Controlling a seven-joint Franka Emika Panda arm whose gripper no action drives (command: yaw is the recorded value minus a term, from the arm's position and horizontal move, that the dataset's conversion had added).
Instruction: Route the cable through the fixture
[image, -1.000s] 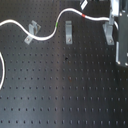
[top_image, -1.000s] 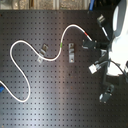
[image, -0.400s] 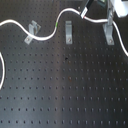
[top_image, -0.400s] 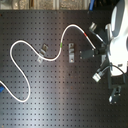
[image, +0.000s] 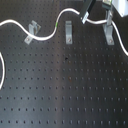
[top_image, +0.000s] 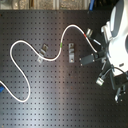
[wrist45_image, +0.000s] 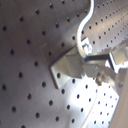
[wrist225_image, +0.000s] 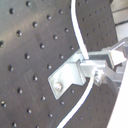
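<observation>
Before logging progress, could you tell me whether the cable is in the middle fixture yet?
Not in: the cable arcs past the middle fixture, whose slot looks empty.

Black perforated metal board with three small metal brackets and a white cable

A black metal board (image: 65, 95) drilled with a regular grid of holes is seen in both exterior views. In the first exterior view, three small upright grey metal brackets are fixed along the far part of it: one on the first exterior view's left (image: 33, 31), one in the middle (image: 68, 33), one on the right (image: 109, 31). A long thin white cable (image: 47, 36) with a small green band is laid in curves across the board.
</observation>
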